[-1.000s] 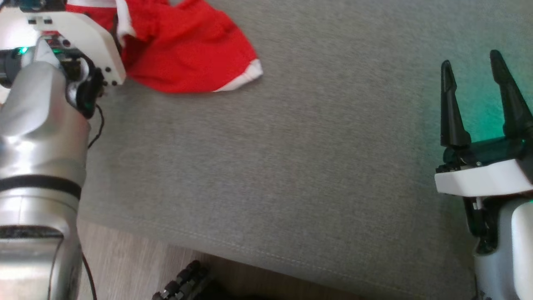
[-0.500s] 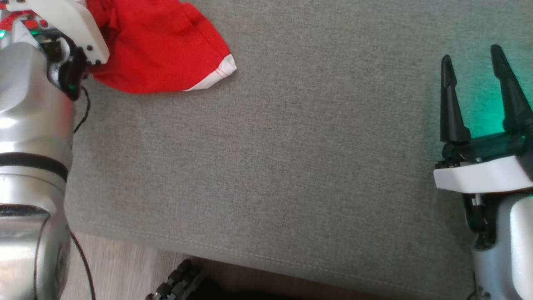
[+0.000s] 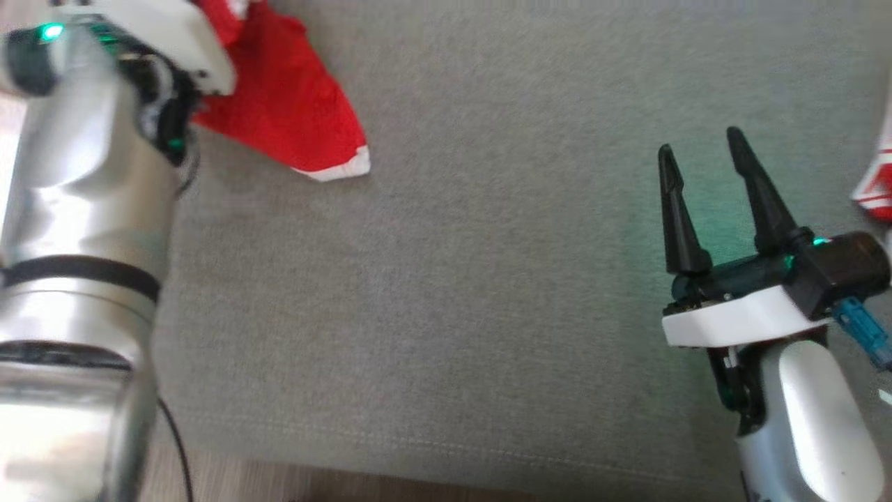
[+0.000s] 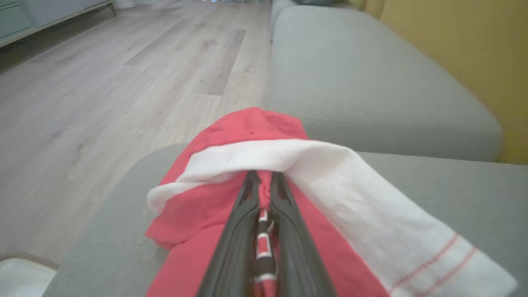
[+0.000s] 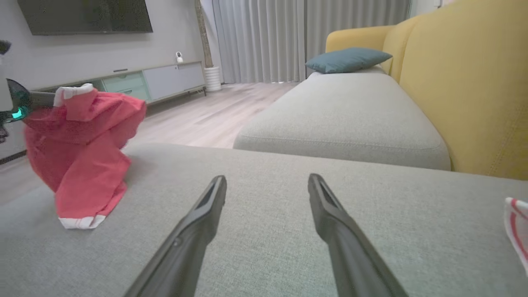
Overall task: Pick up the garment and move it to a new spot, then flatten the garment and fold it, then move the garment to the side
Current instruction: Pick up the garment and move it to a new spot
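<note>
left tool (image 4: 264,177) pinched shut on garment (image 3: 293,118), 11 o'clock, hem trailing on sofa (image 3: 488,279) | right tool (image 3: 700,141) spread wide, empty, 4 o'clock | risk: small pinch of cloth may slip free if the trailing hem catches on the sofa

The right gripper (image 5: 267,178) is wide open over the grey sofa (image 5: 264,251). The red cloth (image 5: 86,165) hangs at the left, its bottom touching the sofa.

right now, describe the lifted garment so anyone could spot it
On the grey sofa cushion, look to its left end. The garment hangs from the left gripper. It is solid red with white trim; the right-edge cloth is white, red-striped.
</note>
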`<state>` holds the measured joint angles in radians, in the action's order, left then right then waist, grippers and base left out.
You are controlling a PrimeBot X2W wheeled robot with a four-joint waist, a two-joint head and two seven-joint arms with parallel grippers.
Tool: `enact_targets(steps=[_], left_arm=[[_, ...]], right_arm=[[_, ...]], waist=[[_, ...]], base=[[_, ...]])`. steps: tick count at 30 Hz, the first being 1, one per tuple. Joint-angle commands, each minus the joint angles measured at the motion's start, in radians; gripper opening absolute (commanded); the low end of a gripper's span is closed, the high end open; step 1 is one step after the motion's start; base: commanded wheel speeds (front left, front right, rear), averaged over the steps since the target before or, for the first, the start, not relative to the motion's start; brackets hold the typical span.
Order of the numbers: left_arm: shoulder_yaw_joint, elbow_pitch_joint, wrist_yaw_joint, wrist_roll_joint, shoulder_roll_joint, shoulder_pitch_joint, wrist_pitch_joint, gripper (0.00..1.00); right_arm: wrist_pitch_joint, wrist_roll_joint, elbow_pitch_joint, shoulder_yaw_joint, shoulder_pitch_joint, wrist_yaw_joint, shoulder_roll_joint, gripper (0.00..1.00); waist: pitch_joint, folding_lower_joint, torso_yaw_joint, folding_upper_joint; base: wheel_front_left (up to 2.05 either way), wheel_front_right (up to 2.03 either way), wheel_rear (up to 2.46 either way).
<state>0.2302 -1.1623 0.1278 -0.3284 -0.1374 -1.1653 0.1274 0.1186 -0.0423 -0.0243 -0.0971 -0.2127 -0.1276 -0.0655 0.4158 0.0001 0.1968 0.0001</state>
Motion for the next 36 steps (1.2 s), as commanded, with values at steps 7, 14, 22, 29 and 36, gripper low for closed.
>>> enact_targets(steps=[7, 14, 22, 29, 36], left_arm=[[0.051, 0.141, 0.003, -0.045, 0.041, 0.023, 0.025, 0.0], [0.102, 0.278, -0.012, -0.086, 0.083, 0.101, -0.011, 0.0], [0.235, 0.485, -0.107, -0.175, 0.087, 0.217, -0.072, 0.0], [0.373, 0.53, -0.246, -0.219, 0.087, 0.288, -0.07, 0.0], [0.438, 0.405, -0.324, -0.208, 0.087, 0.215, 0.014, 1.0]], right_arm=[[0.067, -0.089, 0.047, -0.046, 0.029, -0.003, 0.015, 1.0], [0.097, -0.129, 0.087, -0.056, 0.036, -0.003, 0.015, 1.0], [0.115, -0.149, 0.103, -0.066, 0.027, -0.003, 0.015, 1.0], [0.129, -0.165, 0.118, -0.089, -0.003, -0.003, 0.015, 1.0], [0.139, -0.184, 0.138, -0.105, -0.041, -0.003, 0.015, 1.0]], waist=[[-0.163, -0.0001, -0.093, -0.0001], [-0.216, -0.0001, -0.139, -0.0001], [-0.199, -0.0001, -0.192, -0.0001], [-0.151, -0.0001, -0.263, -0.0001], [-0.098, -0.0001, -0.335, -0.0001]], base=[[0.0, 0.0, 0.0], [0.0, 0.0, 0.0], [0.0, 0.0, 0.0], [0.0, 0.0, 0.0], [0.0, 0.0, 0.0]])
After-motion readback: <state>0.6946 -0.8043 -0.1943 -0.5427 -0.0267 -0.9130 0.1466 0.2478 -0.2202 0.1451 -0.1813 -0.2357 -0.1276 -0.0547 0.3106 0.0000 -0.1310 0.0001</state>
